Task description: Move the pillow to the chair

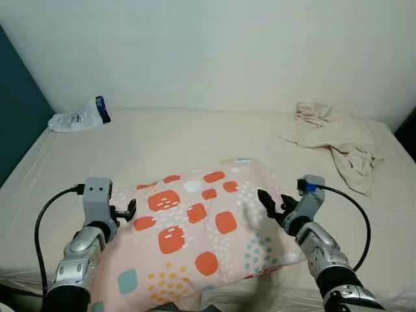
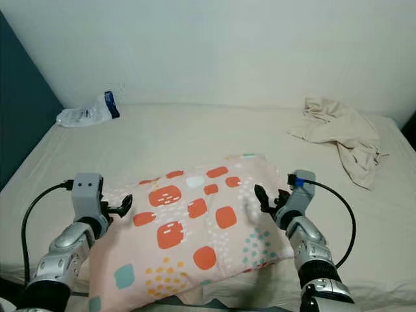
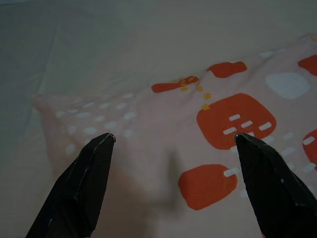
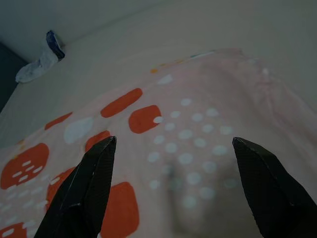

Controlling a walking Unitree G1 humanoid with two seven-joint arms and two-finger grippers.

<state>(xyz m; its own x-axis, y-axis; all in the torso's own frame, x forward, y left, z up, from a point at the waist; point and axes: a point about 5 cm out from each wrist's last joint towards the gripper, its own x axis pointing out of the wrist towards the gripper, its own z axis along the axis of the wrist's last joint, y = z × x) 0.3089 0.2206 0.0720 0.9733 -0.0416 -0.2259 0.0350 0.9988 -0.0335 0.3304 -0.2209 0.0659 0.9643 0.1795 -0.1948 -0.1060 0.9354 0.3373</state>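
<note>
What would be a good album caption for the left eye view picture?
Both open claws, left claw and right claw, flank a patterned pillow on the bed.

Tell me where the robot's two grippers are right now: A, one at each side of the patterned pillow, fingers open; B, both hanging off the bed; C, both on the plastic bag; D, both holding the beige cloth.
A: the left gripper and the right gripper flank the pillow, fingers spread.

pillow (image 1: 195,227) near edge cut off by the frame, print on plastic packet (image 1: 79,117) too small to read
</note>
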